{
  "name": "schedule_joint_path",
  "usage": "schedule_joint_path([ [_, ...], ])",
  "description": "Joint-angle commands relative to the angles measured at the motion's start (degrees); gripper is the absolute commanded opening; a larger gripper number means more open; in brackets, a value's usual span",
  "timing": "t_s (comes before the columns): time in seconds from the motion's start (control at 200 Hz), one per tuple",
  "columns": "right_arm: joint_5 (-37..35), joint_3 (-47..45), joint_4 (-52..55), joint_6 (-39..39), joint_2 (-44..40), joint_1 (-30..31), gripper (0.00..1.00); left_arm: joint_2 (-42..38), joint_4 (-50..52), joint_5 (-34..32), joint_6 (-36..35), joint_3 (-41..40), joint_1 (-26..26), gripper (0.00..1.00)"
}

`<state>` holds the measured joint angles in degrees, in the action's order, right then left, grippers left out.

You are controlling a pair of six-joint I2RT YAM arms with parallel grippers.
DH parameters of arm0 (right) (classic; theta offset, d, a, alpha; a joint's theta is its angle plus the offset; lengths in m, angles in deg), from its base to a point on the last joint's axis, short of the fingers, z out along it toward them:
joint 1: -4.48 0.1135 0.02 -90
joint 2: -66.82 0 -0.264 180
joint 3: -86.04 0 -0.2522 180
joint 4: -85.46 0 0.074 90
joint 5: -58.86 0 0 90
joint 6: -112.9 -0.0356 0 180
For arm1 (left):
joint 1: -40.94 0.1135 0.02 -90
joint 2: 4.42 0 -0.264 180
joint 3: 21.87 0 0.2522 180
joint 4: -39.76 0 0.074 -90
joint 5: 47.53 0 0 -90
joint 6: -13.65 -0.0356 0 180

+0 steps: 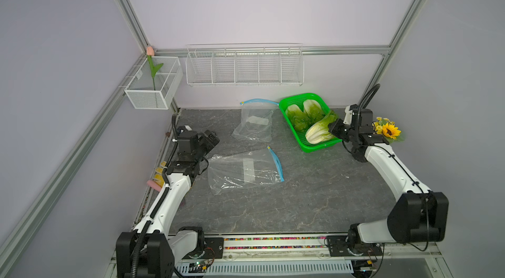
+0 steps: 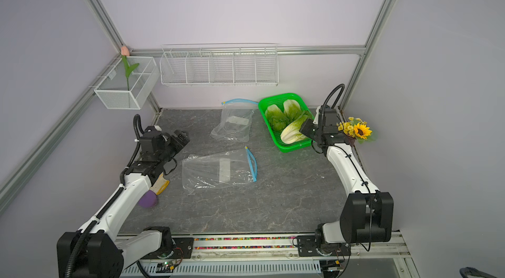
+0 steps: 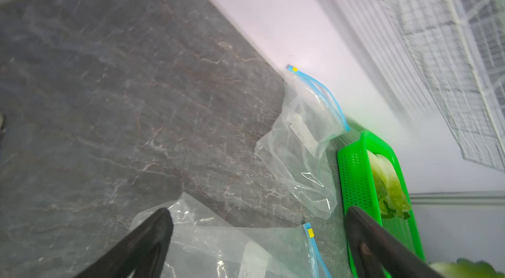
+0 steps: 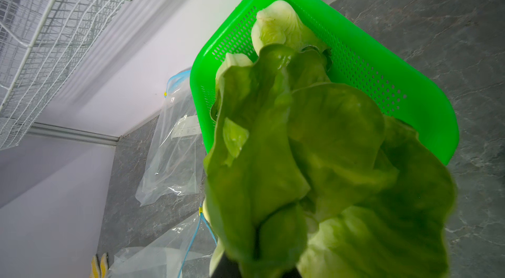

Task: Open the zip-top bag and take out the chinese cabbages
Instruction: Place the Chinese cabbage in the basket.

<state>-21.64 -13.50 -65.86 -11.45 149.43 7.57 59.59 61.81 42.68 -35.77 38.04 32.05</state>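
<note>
Two clear zip-top bags with blue zip strips lie empty on the dark tabletop, one near the middle (image 1: pixel 246 170) and one by the back wall (image 1: pixel 254 123). Three chinese cabbages are at the green basket (image 1: pixel 319 149). Two of them (image 1: pixel 293 115) (image 1: pixel 313 109) lie inside. The third (image 1: pixel 319 133) rests across the basket's near end, and my right gripper (image 1: pixel 334 129) is shut on its leafy end (image 4: pixel 300 153); the leaves hide the jaws. My left gripper (image 3: pixel 258 209) is moving, wide open, well above the table near the middle bag's (image 3: pixel 218 246) sealed end, with nothing between its fingers.
A white wire rack (image 1: pixel 244 67) hangs on the back wall, and a mesh box (image 1: pixel 154 90) with a tulip (image 1: pixel 153 68) sits in the back left corner. Sunflowers (image 1: pixel 389 130) stand behind the right wrist. A yellow-white item (image 2: pixel 161 183) and a purple one (image 2: pixel 147 198) lie beside the left arm.
</note>
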Motion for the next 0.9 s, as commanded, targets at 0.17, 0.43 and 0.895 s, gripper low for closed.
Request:
schedule_joint_path([
  [0.17, -1.0, 6.1, -3.4, -7.1, 8.3, 0.3, 0.12, -3.2, -9.4, -11.3, -25.9, 0.7, -15.0, 0.99],
  [0.43, -0.8, 10.7, -1.9, -9.6, 17.1, 0.7, 0.16, -4.8, -14.0, -8.4, -30.6, -1.9, -16.3, 1.00],
  [0.895, -4.0, 12.7, 2.0, -3.4, 17.5, 1.0, 0.77, -6.1, -14.1, -14.1, -28.2, -4.2, -16.3, 1.00],
])
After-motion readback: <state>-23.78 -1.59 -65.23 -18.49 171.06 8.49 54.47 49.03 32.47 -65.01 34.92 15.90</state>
